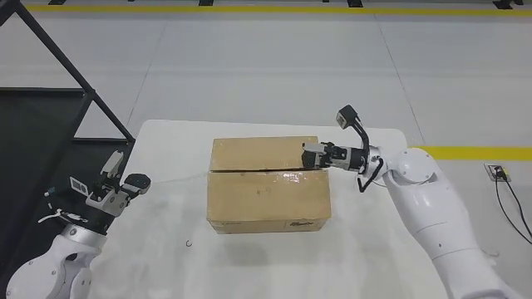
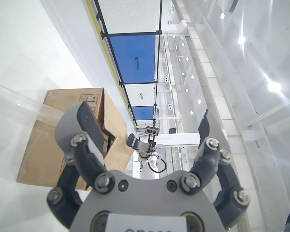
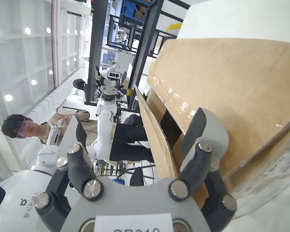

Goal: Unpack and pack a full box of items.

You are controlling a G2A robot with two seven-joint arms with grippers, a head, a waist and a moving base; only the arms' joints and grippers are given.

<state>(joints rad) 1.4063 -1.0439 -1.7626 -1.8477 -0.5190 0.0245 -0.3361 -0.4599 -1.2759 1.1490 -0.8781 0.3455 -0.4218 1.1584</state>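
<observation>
Plain brown cardboard box [image 1: 268, 184] sat mid-table [image 1: 166, 145], glossy clear tape [image 3: 174, 95] on top, small arrow marks [image 2: 93, 97] on one side. Right gripper [image 1: 309, 154] was at its right end, jaws spread either side of a lifted corrugated flap [image 3: 154, 134]. Left gripper [image 2: 145, 112] hung wide open near the table's left edge

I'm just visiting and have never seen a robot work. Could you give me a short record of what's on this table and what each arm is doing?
Surface: white table
Main item: brown cardboard box, clear tape along its top seam
Box state: one top flap raised at one end, a dark gap beside it
Right arm: right gripper open at that end of the box, the flap edge between its fingers
Left arm: left gripper open, holding nothing, well apart from the box
</observation>
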